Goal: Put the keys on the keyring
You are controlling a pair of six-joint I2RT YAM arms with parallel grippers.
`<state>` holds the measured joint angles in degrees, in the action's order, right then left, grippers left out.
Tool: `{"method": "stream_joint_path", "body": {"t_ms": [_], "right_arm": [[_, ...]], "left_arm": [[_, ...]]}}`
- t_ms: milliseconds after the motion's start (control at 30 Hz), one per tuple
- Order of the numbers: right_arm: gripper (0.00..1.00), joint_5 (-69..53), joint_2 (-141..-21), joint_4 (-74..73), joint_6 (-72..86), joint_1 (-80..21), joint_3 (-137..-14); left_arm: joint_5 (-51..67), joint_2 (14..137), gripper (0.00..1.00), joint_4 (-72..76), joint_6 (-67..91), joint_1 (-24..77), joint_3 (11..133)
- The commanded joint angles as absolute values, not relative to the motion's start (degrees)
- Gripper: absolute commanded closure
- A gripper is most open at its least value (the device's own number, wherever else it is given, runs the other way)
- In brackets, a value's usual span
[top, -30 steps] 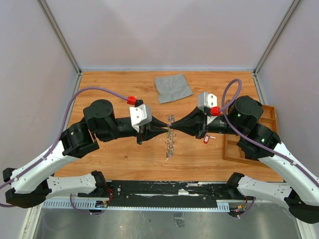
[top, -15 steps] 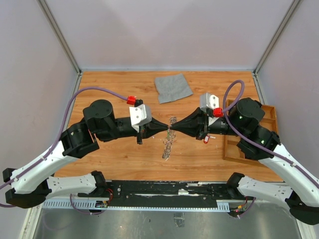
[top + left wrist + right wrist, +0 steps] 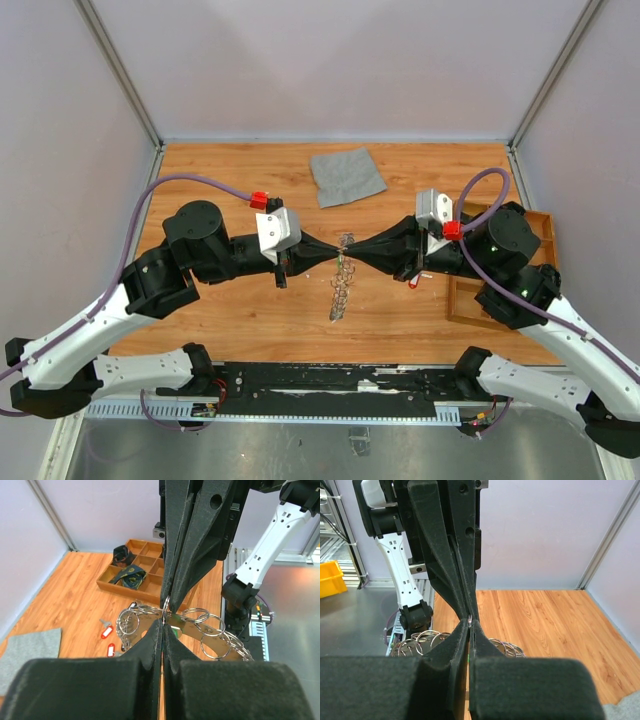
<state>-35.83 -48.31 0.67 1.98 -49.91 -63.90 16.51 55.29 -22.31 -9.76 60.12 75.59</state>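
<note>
Fingers (image 3: 145, 652) of left gripper (image 3: 335, 257) and right gripper (image 3: 351, 255): both pinched shut on keyring (image 3: 341, 287), mid-table (image 3: 220, 170). Red-tagged keys (image 3: 413, 281) loose to its right, not yet threaded.

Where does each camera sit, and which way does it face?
Top external: fixed above and behind the arms, looking down on the table; shows both arms, left fingers and right fingers meeting at the keyring.
Left wrist: on the left arm, looking along its own fingers towards the right arm and the wooden tray.
Right wrist: on the right arm, looking along its own fingers towards the left arm.
Shared: both wrist views show the two pairs of fingers shut tip to tip on the keyring.
</note>
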Motion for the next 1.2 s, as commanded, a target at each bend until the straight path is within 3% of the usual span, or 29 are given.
{"method": "stream_joint_path", "body": {"t_ms": [0, 733, 967, 1167], "right_arm": [[0.99, -34.2, -46.5, 8.7, 3.6, -50.7, -64.0], [0.99, -31.5, -47.1, 20.0, 7.9, -50.7, -60.1], [0.99, -31.3, -46.6, 18.5, 6.9, -50.7, -60.2], [0.99, -34.0, -46.0, 16.5, 6.0, -50.7, -60.9]], "left_arm": [[14.8, 54.2, 1.00, -21.5, -9.1, 60.0, 74.9], [16.9, 54.9, 0.99, -19.0, -7.0, 60.0, 73.5], [17.2, 53.7, 0.77, -17.3, -6.4, 60.0, 72.7], [15.7, 50.9, 0.71, -13.3, -4.3, 60.0, 70.6]]}}
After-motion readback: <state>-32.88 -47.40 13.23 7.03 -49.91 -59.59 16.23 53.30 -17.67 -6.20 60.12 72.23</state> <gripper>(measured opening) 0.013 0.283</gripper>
